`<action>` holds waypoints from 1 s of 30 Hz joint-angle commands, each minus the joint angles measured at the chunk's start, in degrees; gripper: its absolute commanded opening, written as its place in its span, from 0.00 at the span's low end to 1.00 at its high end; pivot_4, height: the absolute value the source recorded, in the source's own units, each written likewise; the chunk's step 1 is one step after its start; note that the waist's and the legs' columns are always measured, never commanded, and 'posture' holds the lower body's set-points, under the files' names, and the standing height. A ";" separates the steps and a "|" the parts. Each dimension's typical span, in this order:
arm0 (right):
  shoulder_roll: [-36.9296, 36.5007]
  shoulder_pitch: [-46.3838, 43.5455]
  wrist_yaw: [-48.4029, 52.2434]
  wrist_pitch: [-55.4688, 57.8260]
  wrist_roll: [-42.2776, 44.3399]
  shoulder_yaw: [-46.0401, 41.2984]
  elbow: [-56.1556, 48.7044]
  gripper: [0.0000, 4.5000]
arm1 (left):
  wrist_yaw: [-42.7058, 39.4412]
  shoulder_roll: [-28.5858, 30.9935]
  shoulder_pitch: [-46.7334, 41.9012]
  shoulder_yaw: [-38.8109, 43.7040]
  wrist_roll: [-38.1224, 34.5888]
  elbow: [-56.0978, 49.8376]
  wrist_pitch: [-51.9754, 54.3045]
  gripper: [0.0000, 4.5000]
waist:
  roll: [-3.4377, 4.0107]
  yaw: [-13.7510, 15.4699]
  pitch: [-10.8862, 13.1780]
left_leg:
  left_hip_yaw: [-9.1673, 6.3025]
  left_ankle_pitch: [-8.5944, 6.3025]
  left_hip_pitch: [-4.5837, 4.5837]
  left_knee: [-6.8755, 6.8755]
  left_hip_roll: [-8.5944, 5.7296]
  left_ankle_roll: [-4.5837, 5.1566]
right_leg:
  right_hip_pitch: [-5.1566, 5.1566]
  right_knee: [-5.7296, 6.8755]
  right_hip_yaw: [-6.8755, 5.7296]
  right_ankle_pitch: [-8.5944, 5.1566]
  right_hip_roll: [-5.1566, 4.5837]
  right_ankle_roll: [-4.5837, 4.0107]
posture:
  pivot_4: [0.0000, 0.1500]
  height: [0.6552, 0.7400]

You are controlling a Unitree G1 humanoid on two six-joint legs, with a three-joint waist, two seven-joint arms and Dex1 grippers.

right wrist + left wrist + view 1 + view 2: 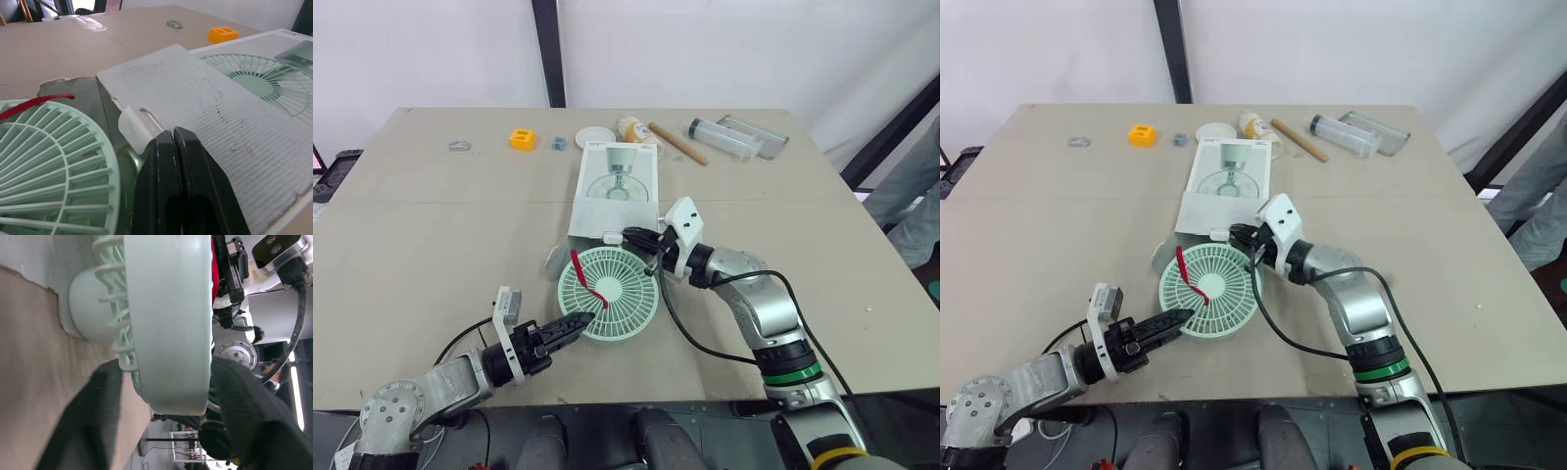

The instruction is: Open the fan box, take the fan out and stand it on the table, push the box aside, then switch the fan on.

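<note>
**A:** How many fans, and how many boxes?

**B:** One of each. The fan (612,292) lies flat on the table (431,225), just below the middle of the frame, with one red strap (587,279) across its grille. The box (619,186) lies flat just above it, at the centre.

**A:** And the two grippers?

**B:** The left gripper (587,317) reaches in from the lower left. It is letting go of the fan, with the rim between its two fingers (the left wrist view shows one on each side). The right gripper (628,236) reaches in from the right and sits at the fan's upper edge, beside the box's near end. Its fingers are clenched flat together.

**A:** Anything else?

**B:** A row along the top edge of the table, eight things in all. Among them are one orange block (522,138), one wooden stick (677,142) and one clear tube (722,137).
</note>
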 commanded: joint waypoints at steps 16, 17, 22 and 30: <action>-3.08 2.04 2.98 0.64 5.87 -4.96 -6.57 0.00 | -34.04 24.86 -0.56 7.02 24.12 3.79 -5.48 0.99 | 0.13 0.07 0.15 | 0.04 0.02 -0.13 -0.38 0.01 -0.04 | -0.35 0.00 -0.01 -0.07 0.01 -0.11 | 1.00 1.00; -3.69 2.46 3.35 0.79 6.51 -5.55 -7.50 0.00 | -37.15 26.42 -0.95 6.78 28.11 4.08 -8.45 0.99 | 0.22 0.14 0.20 | 0.05 0.02 -0.12 -0.48 -0.01 -0.05 | -0.36 0.00 -0.01 -0.09 -0.02 -0.10 | 1.00 1.00; -6.24 4.13 5.15 3.42 11.82 -9.06 -13.37 0.00 | -44.84 28.95 -8.13 6.59 41.31 5.67 -19.64 0.99 | 0.36 0.40 0.35 | 0.06 -0.04 -0.47 -0.86 -0.02 -0.15 | -0.77 -0.01 -0.07 -0.16 -0.11 -0.33 | 1.00 1.00; -9.92 7.34 7.67 4.49 18.19 -13.34 -17.33 0.59 | -49.57 25.74 -20.85 -0.68 68.02 10.31 -45.87 1.00 | 0.36 0.47 0.36 | 0.01 -0.03 -0.96 -0.74 -0.02 -0.17 | -1.13 0.03 -0.14 -0.05 -0.10 -0.33 | 1.00 1.00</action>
